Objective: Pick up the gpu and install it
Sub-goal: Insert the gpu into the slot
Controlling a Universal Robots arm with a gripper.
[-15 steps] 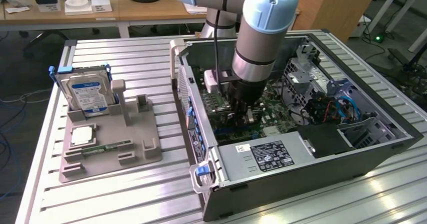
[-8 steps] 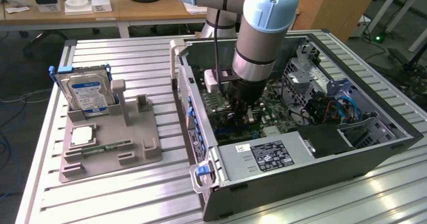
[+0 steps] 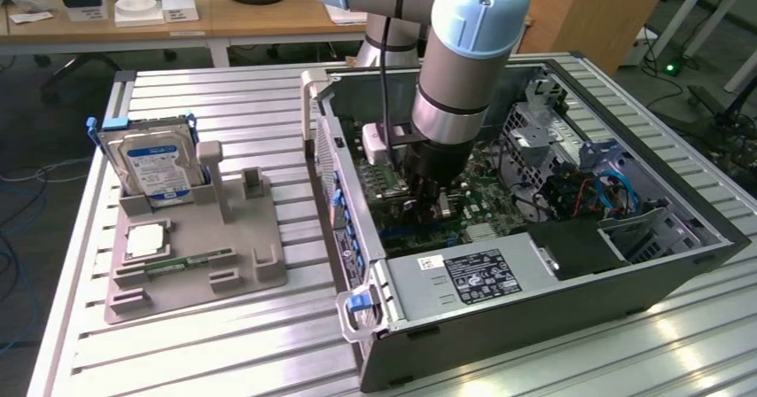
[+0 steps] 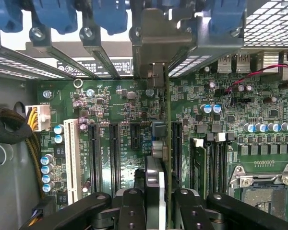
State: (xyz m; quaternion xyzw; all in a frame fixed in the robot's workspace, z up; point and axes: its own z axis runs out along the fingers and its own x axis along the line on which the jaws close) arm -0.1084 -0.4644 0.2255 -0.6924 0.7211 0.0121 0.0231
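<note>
My gripper (image 4: 161,208) is shut on the gpu (image 4: 167,143), which the wrist view shows edge-on as a thin green-edged card standing upright over the motherboard (image 4: 125,100). The card runs along the black expansion slots (image 4: 176,148). Its silvery bracket (image 4: 156,43) sits at the case's rear slot openings, beneath the blue clips (image 4: 110,14). In the exterior view the arm reaches down into the open computer case (image 3: 662,264), and the gripper (image 3: 426,193) is low over the board.
Outside the case, on the exterior view's left, a grey holder (image 3: 254,268) carries a hard drive (image 3: 154,167), a processor chip (image 3: 148,240) and a memory stick (image 3: 190,262). The power supply (image 3: 473,277), cables (image 3: 615,193) and the drive cage crowd the case's interior.
</note>
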